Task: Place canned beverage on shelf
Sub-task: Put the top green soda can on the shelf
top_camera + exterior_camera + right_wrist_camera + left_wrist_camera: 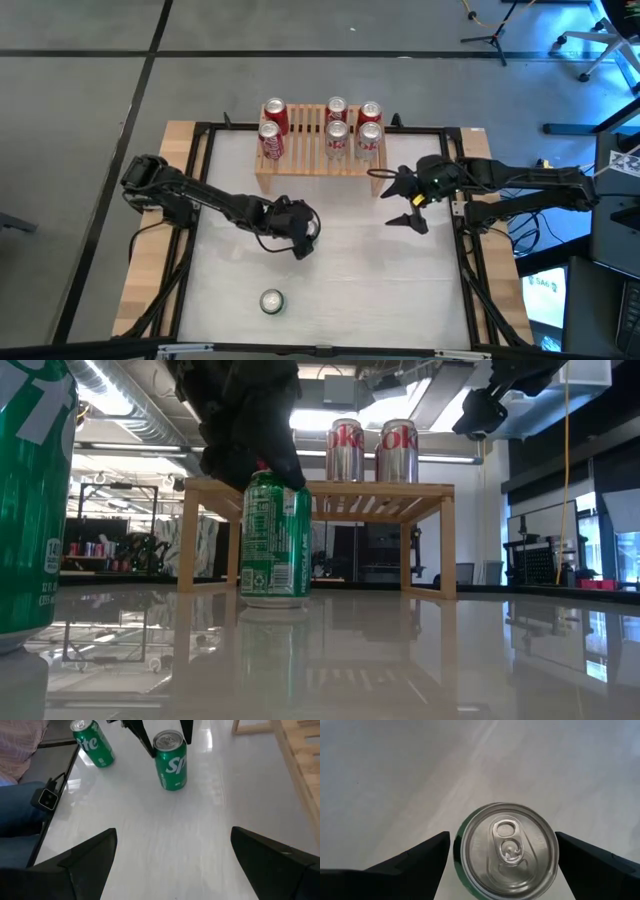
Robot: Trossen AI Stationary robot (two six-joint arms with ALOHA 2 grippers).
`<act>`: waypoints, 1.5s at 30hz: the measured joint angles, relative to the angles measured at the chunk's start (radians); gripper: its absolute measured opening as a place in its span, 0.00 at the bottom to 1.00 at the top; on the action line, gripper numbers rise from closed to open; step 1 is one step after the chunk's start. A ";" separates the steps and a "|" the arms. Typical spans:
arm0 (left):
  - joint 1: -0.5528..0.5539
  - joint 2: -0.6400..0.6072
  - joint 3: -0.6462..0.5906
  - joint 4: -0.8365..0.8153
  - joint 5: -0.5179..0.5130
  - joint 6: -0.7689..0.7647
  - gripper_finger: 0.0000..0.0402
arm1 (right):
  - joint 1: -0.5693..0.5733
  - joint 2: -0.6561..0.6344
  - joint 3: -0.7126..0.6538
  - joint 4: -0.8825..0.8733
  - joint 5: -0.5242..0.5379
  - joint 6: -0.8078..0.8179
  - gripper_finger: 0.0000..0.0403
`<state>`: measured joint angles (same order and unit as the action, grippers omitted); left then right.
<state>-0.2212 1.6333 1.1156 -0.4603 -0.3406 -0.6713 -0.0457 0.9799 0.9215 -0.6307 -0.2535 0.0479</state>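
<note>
Six cans already stand on the shelf (312, 160). The left gripper (297, 236) straddles a green can (275, 540) mid-table, jaws spread (not gripping yet); another green can (272, 301) waits near. The right gripper (408, 203) idles, spread.

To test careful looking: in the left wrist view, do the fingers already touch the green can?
No: the left gripper straddles the green can, with a slim gap showing on the left side.
</note>
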 joint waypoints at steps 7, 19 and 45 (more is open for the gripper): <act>0.002 0.000 0.000 -0.001 0.023 0.001 0.75 | 0.000 0.008 0.000 0.000 0.000 0.000 0.96; 0.002 -0.003 0.002 -0.005 0.148 0.060 0.70 | 0.000 0.008 0.000 0.000 0.000 -0.001 0.96; 0.029 -0.054 0.002 -0.178 0.389 0.555 0.70 | 0.000 0.008 0.000 0.000 0.000 -0.001 0.96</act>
<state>-0.1918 1.5794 1.1178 -0.6378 0.0482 -0.1164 -0.0456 0.9874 0.9215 -0.6312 -0.2536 0.0467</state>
